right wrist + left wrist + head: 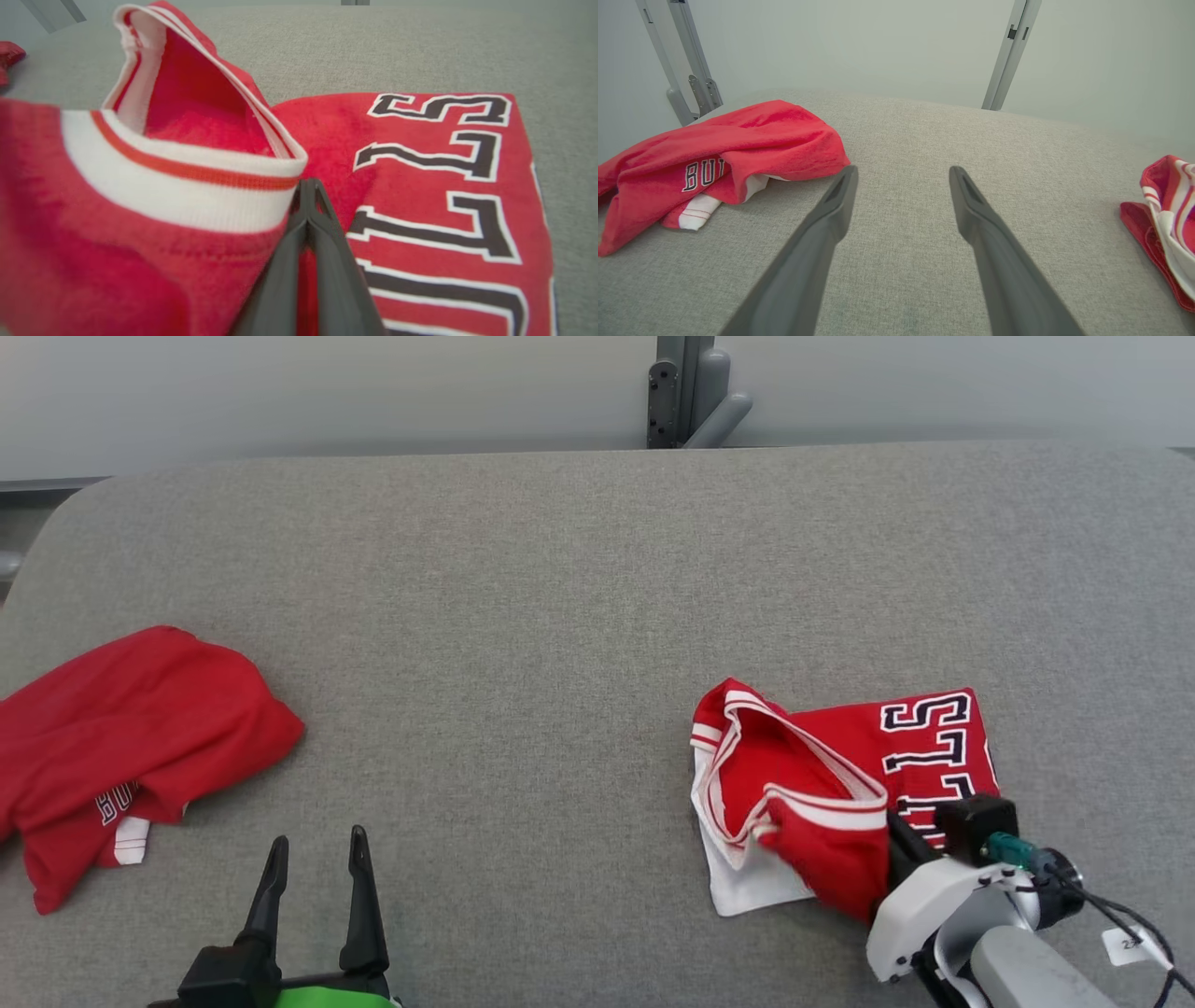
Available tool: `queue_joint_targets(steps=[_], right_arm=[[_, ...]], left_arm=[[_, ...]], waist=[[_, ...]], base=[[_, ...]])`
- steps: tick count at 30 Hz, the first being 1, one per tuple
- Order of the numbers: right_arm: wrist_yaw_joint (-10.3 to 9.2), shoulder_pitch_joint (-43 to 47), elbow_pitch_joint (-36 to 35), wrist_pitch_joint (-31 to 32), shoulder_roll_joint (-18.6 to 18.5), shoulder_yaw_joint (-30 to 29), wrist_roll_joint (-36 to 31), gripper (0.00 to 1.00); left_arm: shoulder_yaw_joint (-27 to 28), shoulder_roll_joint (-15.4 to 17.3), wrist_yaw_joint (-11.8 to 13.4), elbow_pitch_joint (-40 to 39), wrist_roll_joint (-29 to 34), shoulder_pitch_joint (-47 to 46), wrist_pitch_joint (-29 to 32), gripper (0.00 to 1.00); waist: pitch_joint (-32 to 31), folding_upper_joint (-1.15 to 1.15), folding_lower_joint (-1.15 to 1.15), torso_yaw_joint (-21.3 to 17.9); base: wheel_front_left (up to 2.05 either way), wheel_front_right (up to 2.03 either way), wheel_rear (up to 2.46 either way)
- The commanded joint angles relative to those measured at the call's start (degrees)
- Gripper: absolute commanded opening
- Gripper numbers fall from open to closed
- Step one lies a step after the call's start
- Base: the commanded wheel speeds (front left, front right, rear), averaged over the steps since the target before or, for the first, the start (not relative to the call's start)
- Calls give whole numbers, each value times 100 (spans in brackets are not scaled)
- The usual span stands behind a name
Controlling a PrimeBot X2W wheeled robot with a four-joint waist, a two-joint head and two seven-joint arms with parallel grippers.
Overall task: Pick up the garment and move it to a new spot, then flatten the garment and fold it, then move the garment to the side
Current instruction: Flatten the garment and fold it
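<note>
I am pressing my right pincer (308, 186) together on the garment (840, 775), with a strip of red cloth showing between the two dark fingers (336, 280). The garment, a red jersey, is lying on the right part of the grey table (579, 616), near its front edge. A fold of it is standing up at my fingertips, showing a white band with one thin red stripe (187, 172) and, behind it, an open white-trimmed edge. The flat part is lying to the right of my fingers and is carrying black block letters with white outlines (439, 154), turned sideways. "LLS" is reading clearly, and the next letter is running off the bottom of the right wrist view. I am holding my left pincer (317, 840) spread wide and low over bare table at the front left, touching nothing. The other jersey (131, 737), also red, is lying crumpled at the table's left edge, well apart from the garment. The letters "BU" (704, 173) are showing on it, with the rest tucked under a fold. A small white tag (1130, 945) is hanging on the cable by my right wrist, its writing too small to read.
</note>
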Motion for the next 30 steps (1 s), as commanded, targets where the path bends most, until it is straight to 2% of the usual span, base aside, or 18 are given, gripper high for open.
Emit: queue_joint_targets(steps=[1, 8, 18, 24, 30], right_arm=[[-6, 63, 15, -36, 22, 81, 56, 0], [-6, -68, 31, -52, 279, 1113, 414, 0], [-6, -339, 459, -159, 506, 1669, 466, 0], [-6, -160, 278, -217, 410, 1467, 100, 0], [-6, 383, -812, -216, 236, 429, -493, 0]], left_arm=[[4, 9, 28, -7, -11, -23, -15, 100], [-34, 9, 43, -9, -70, -97, -14, 100], [-41, 9, 83, 36, -114, -1, -15, 100], [98, 9, 110, -38, -103, 141, -15, 100], [294, 9, 111, -106, -24, 270, -15, 100]], waist=[[-10, 0, 0, 17], [3, 0, 0, 88], [-111, 0, 0, 208], [-332, 0, 0, 166], [-489, 0, 0, -18]], base=[[0, 0, 0], [0, 0, 0], [0, 0, 0], [0, 0, 0], [0, 0, 0]])
